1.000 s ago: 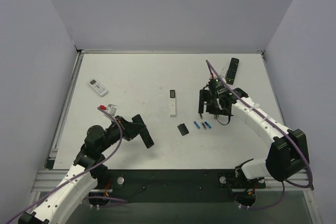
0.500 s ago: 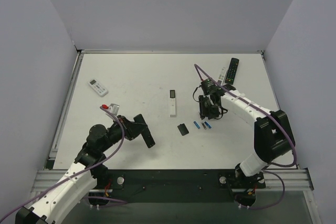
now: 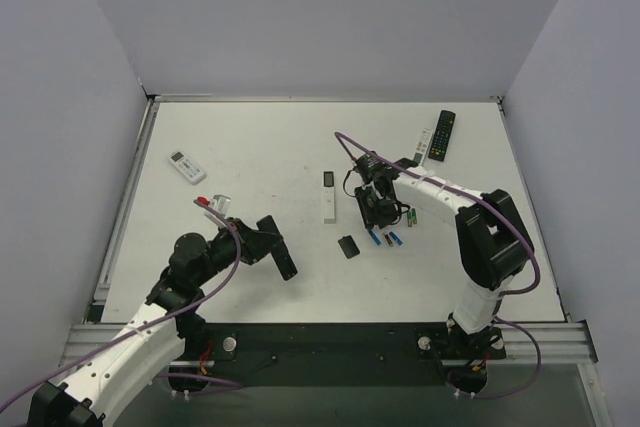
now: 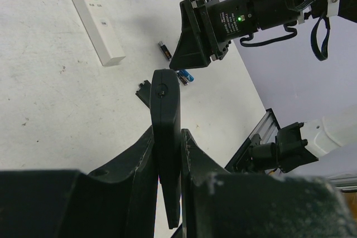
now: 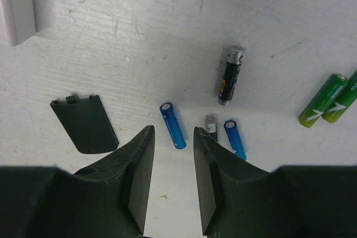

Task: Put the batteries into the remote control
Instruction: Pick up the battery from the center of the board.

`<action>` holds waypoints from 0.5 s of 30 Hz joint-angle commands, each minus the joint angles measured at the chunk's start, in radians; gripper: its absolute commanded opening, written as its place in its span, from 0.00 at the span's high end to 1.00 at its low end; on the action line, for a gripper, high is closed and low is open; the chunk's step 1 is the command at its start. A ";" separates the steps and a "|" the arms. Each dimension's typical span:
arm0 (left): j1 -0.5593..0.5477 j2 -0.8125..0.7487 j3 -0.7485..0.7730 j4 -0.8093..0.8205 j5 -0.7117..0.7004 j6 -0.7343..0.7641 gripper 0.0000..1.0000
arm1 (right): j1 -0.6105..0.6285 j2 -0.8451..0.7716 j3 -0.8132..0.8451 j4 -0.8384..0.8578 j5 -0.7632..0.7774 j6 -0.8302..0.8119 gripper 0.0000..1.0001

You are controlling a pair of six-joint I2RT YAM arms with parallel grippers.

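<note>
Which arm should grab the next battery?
Right. The right gripper hangs over the blue battery, jaws apart and empty. The left gripper is shut on the black remote, well away from it.

Robotics lab cell, no doubt about it: a bare white table [image 3: 250, 147] boxed in by plain pale walls [image 3: 330, 17] at the left, top and right of the overhead view. Along the bottom runs a metal rail [image 3: 350, 328], with the left arm [image 3: 130, 342] and right arm [image 3: 440, 192] mounted there, purple cables [image 3: 237, 252] looping off both.
</note>
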 commanded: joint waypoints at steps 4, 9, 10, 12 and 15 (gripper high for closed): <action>0.005 0.037 0.078 0.077 -0.001 0.008 1.00 | 0.025 0.059 0.061 -0.039 0.052 -0.043 0.72; 0.005 0.057 0.089 0.071 0.005 0.019 1.00 | 0.040 0.090 0.064 -0.040 0.056 -0.061 0.77; 0.005 0.056 0.089 0.073 0.004 0.019 1.00 | 0.040 0.093 0.067 -0.040 0.056 -0.066 0.78; 0.007 0.056 0.089 0.071 0.004 0.023 1.00 | 0.043 0.105 0.070 -0.040 0.055 -0.071 0.79; 0.007 0.054 0.089 0.067 0.002 0.025 1.00 | 0.043 0.124 0.075 -0.042 0.053 -0.078 0.80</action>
